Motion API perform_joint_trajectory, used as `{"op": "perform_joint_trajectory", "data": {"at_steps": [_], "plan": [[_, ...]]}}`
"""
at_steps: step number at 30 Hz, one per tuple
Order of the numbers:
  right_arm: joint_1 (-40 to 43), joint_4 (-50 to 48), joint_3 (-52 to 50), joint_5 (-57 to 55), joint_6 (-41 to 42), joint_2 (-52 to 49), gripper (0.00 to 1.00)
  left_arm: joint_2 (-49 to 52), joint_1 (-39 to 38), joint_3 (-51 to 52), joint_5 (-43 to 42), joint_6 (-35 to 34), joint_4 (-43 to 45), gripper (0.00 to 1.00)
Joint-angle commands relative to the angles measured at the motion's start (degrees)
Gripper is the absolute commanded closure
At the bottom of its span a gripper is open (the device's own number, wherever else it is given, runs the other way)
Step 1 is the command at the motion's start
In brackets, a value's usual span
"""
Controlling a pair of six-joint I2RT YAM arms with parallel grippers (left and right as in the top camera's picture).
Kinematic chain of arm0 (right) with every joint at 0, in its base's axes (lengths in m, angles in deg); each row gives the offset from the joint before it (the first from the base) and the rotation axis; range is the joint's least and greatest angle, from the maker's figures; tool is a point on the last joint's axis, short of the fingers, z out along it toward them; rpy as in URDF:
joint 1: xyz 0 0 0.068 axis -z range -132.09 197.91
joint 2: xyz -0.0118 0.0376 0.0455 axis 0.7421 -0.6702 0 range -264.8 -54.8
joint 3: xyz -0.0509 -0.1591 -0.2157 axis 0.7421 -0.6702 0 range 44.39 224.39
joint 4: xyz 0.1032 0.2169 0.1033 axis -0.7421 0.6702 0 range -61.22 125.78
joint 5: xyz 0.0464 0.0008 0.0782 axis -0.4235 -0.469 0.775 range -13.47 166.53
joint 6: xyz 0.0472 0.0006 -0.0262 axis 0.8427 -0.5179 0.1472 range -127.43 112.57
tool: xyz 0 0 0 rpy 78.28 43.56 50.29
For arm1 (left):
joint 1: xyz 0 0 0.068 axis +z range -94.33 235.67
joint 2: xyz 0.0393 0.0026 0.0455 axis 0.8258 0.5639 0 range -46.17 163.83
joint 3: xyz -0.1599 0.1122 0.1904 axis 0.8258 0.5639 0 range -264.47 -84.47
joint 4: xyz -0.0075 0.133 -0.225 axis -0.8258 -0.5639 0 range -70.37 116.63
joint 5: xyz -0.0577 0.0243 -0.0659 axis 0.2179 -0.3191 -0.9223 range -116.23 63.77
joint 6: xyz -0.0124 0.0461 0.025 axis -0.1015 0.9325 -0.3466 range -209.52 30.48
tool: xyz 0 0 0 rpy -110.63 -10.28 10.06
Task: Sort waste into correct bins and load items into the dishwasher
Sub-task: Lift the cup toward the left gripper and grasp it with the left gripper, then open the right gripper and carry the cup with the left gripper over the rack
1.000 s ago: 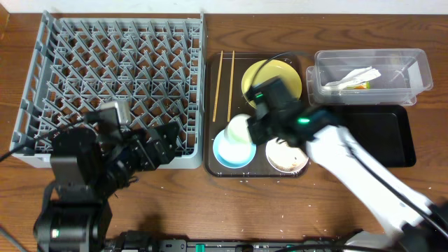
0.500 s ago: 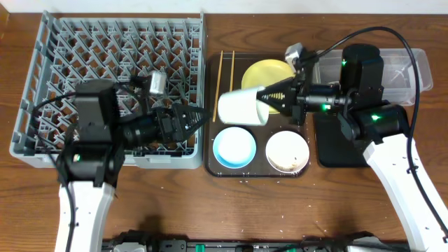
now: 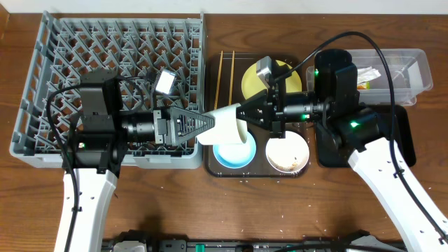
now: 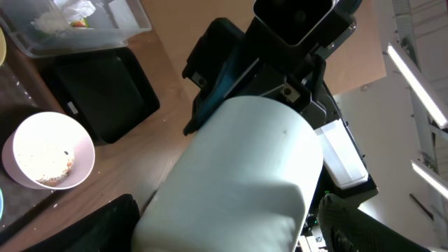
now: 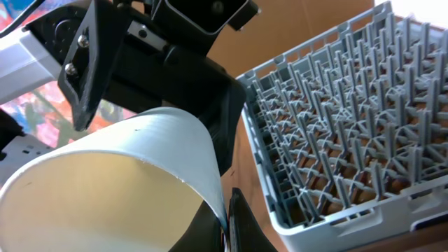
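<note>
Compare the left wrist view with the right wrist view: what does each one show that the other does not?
Only the left wrist view: the white bowl with rice scraps, the black tray and the clear tub. Only the right wrist view: the grey dish rack and the hollow inside of the white cup. Both: the white cup itself, seen from opposite ends.

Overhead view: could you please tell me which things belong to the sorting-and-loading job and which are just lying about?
Job: white cup, yellow plate, light blue bowl, white bowl, chopsticks, napkin, clear tub, black tray, grey dish rack.
Lying about: brown serving tray, wooden table.
</note>
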Motion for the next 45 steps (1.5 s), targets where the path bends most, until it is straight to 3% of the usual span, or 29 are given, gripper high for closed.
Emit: {"op": "perform_joint_trajectory", "data": {"at_steps": [1, 11, 23, 28, 29, 30, 32, 33, 41, 45], "plan": [[0.2, -2.8, 0.1, -3.6, 2.1, -0.4, 0.99, -0.1, -0.1, -1.2, -3.1, 0.3, 0.2, 0.16], [-2.4, -7.0, 0.1, -4.7, 4.3, -2.1, 0.99, -0.1, -0.1, -1.2, -3.3, 0.3, 0.2, 0.25], [-3.7, -7.0, 0.1, -4.7, 5.4, -5.1, 0.99, -0.1, -0.1, -1.2, -3.3, 0.3, 0.3, 0.25], [-3.7, -7.2, 0.1, -4.3, 5.4, -5.1, 0.98, -0.1, -0.1, -1.2, -2.5, 0.3, 0.4, 0.38], [-3.7, -7.2, 0.1, -4.3, 5.4, -5.1, 0.91, -0.1, -0.1, -1.2, -1.8, 0.3, 0.4, 0.38], [-3.6, -7.2, 0.1, -4.3, 5.4, -5.1, 0.71, -0.1, -0.1, -1.2, -0.9, 0.3, 0.4, 0.38], [-3.3, -7.1, 0.1, -4.3, 5.4, -5.1, 0.42, -0.2, -0.1, -1.2, 1.2, 0.3, 0.3, 0.38], [-2.9, -7.1, 0.1, -4.3, 5.4, -5.1, 0.36, -0.3, -0.1, -1.2, 2.3, 0.3, 0.3, 0.38], [7.5, -5.7, 0.1, -1.8, 9.5, -5.1, 0.26, -2.7, 0.0, -1.2, 12.4, 0.3, -0.3, 0.4], [11.0, -2.3, 0.1, -2.0, 9.5, -5.1, 0.27, -4.5, 0.0, -1.2, 24.4, 1.4, -5.1, 0.4]]}}
